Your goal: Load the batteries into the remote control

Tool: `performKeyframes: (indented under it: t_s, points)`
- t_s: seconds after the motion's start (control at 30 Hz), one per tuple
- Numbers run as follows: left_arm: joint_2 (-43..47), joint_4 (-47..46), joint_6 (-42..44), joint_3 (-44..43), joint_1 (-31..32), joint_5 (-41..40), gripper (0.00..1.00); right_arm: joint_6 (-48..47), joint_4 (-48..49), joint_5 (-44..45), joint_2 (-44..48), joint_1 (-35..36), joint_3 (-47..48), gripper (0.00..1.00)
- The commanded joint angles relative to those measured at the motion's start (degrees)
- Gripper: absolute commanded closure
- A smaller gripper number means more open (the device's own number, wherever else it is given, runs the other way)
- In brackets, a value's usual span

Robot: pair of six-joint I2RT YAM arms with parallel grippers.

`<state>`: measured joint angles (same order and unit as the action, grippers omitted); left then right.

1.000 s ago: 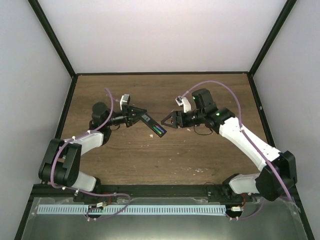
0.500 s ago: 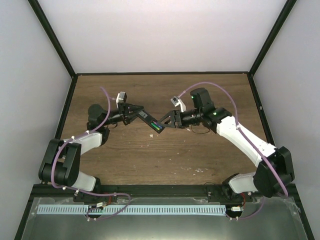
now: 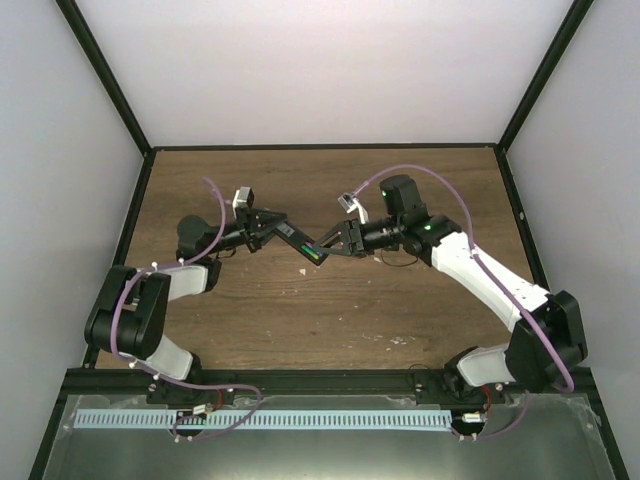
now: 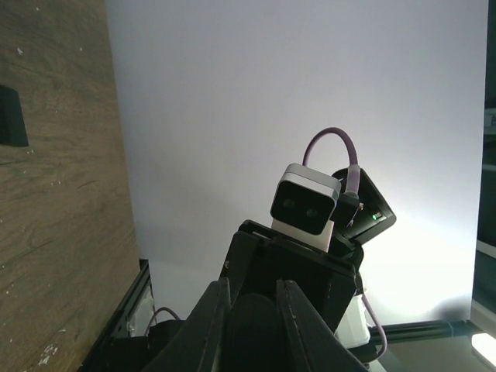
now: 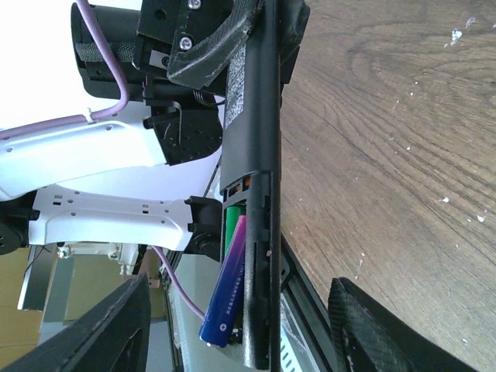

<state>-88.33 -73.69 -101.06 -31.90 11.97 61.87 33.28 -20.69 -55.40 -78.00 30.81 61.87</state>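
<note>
My left gripper (image 3: 272,228) is shut on one end of the black remote control (image 3: 298,243) and holds it above the table, battery bay open. In the right wrist view the remote (image 5: 260,116) runs top to bottom. The green battery (image 5: 232,225) lies in the bay. The blue-purple battery (image 5: 227,298) lies tilted, its near end sticking out of the bay. My right gripper (image 5: 244,333) is open, its fingers (image 5: 116,329) wide on either side of the remote's bay end, touching nothing. In the left wrist view the left gripper (image 4: 252,288) grips the dark remote end (image 4: 252,333).
The brown wooden table (image 3: 330,310) has black frame rails at its sides and pale specks of debris (image 3: 400,340). A small black piece (image 4: 9,116) lies on the table in the left wrist view. Purple cables loop over both arms.
My right gripper has moved left, from apart from the remote to straddling its bay end. My left gripper has shifted slightly back with the remote.
</note>
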Motion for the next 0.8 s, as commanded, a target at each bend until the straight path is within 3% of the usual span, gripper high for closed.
performKeyframes:
  t_s: [0.0, 0.77]
  points:
    - [0.79, -2.72, 0.58, 0.31, -0.33, -0.28, 1.0, -0.04, 0.99, -2.03, -0.12, -0.35, -0.09, 0.45]
    - [2.12, 2.56, 4.82, -0.25, -0.3, 0.22, 1.0, -2.58, -0.54, -4.64, -2.91, -0.4, 1.02, 0.59]
